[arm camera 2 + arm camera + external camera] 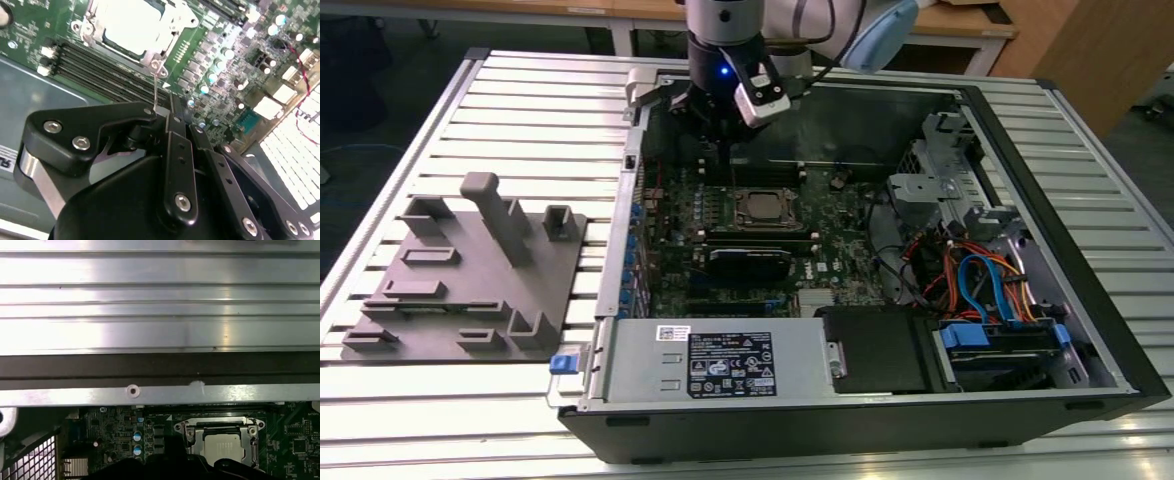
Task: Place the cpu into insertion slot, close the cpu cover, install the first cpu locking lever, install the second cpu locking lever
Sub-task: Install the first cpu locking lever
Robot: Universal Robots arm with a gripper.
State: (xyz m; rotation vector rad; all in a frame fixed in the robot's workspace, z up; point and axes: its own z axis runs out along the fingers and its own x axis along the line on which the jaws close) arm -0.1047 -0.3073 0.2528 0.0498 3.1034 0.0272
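One wide slatted worktop (520, 80) carries everything: a grey fixture tray (454, 300) at the left of the exterior view, and an open computer case (854, 430) filling the middle and right. The arm (720, 30) comes down from the upper centre of that view into the far corner of the case, over the green motherboard (674, 250).

Just above the frame's centre, the cpu (761, 208) sits in its slot. Its dull metal top shows through the window of the cpu cover (90, 25), which looks to be lying flat over it. In the first wrist view the frame and chip (225, 447) look level with each other.

The claw (720, 160) hangs just beside the socket. In the second wrist view it (159, 114) appears pinched together against the free end of a thin locking lever (157, 85), which stands up from the socket's corner.

That wire is my main worry. It is springy and the closed claw only rests against its tip, so a small sideways pull could let it slip away and snap back upright. If it is pushed along the wrong arc, it could bend or miss its catch. If the cover is not fully seated, forcing the lever down would load the chip unevenly.

The memory slots (100, 65) and the small capacitors (215, 65) lie close by, so a low or drifting claw could strike them.
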